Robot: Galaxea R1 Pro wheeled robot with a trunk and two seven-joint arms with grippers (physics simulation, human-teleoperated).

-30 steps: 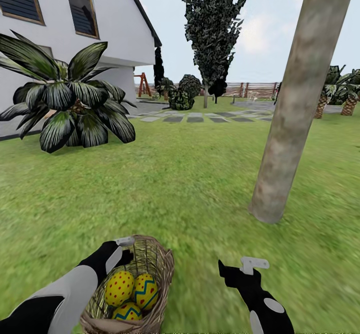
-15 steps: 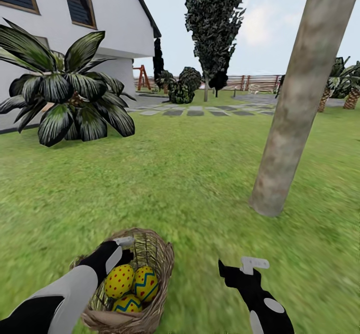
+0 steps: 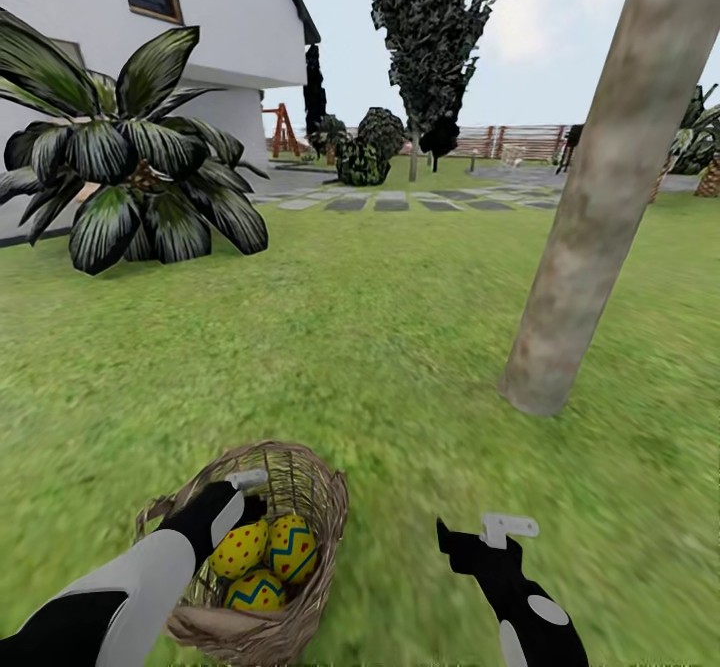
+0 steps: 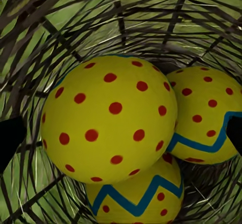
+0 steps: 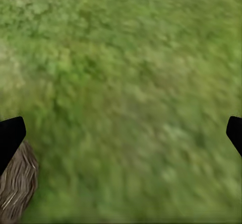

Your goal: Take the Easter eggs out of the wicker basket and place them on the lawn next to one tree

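I count three Easter eggs [image 3: 262,559] in one wicker basket [image 3: 300,615]. One bare grey-brown tree [image 3: 590,217] stands on the lawn [image 3: 380,347], plus one black-foliaged conifer [image 3: 430,37]. I have two grippers: left gripper [image 3: 246,495] and right gripper [image 3: 478,530].

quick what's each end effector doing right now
Left end effector: open, inside the basket, straddling the eggs.
Right end effector: open, empty, over the lawn.
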